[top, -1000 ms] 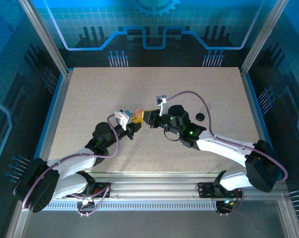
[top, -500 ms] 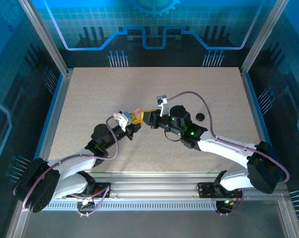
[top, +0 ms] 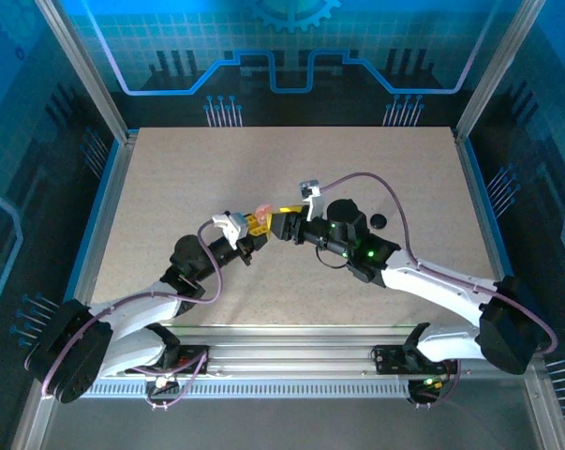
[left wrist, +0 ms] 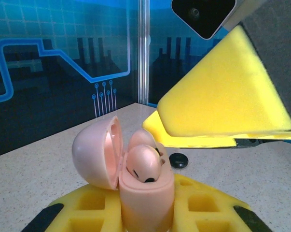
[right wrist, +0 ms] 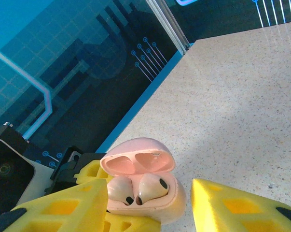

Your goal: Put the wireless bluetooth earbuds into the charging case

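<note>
left claw clenched on open pink charging case at desk centre, both earbuds seated inside, right claw released, fingers either side of it.

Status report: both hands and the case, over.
Left hand shut on pale pink round charging case, lid open. Right hand open, close by the case. Two pink earbuds seated inside. Small black disc lies clear.
</note>
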Controlling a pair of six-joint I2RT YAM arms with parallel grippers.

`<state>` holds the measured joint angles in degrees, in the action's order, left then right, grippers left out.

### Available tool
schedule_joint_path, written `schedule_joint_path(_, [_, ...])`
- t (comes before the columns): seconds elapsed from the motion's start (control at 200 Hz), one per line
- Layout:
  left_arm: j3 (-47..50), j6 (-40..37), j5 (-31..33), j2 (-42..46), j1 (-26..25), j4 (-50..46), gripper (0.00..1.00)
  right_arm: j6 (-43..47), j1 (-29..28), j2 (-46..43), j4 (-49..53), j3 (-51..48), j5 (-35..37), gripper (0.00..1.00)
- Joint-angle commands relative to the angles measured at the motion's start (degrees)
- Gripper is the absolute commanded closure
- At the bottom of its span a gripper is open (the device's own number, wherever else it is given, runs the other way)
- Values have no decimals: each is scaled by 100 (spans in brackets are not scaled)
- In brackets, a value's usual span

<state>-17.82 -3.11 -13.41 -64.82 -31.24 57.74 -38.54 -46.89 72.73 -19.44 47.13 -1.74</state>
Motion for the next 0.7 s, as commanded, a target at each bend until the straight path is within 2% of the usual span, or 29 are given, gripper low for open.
schedule_joint_path(0.0, [-45,-31,-261,92,-22,282,84,199,51,-333,99,-68,48,50])
schedule_joint_path(0.24, [-176,-14,-766,9,-21,156,84,802,290,-1247,746,-208,30,44])
schedule_joint_path(0.485, [-326,121,-1111,-100,-21,87,84,1826,665,-2144,1156,-523,-242,41])
schedule_joint_path(0.695, [-477,109,-1317,-163,-22,-214,84,2964,1251,-2589,1404,-626,-1439,41])
